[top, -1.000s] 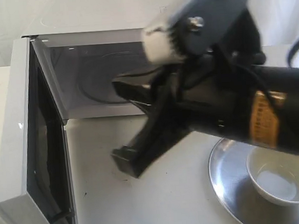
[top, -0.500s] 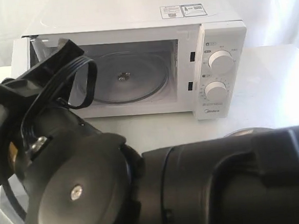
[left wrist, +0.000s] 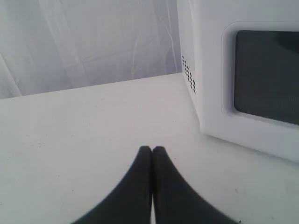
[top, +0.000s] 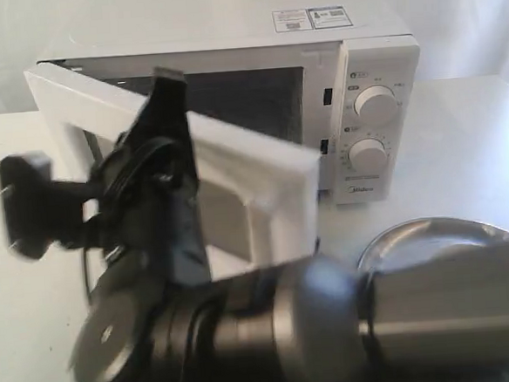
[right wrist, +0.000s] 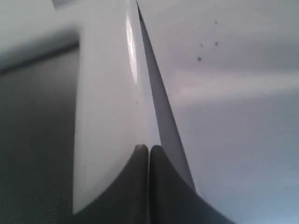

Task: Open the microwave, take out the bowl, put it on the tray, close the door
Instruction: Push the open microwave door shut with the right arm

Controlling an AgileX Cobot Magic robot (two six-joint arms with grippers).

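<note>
The white microwave point(top: 376, 60) stands at the back of the table with its door point(top: 245, 183) about half open. My right arm crosses the front of the exterior view. Its shut gripper point(top: 169, 76) points up against the door's outer face. In the right wrist view the shut right gripper point(right wrist: 148, 148) rests on the door's white panel point(right wrist: 107, 93) beside the dark window. My left gripper point(left wrist: 152, 148) is shut and empty over the bare table, left of the door's window point(left wrist: 266, 74). A strip of the silver tray point(top: 423, 234) shows behind the arm. The bowl is hidden.
The two white dials point(top: 375, 104) sit on the microwave's right panel. White curtain point(left wrist: 93, 42) backs the table. The right arm's thick grey body point(top: 421, 319) blocks the lower part of the exterior view.
The door has swung from wide open to about half shut. My right arm has swept left across the view and its gripper now lies against the door.
</note>
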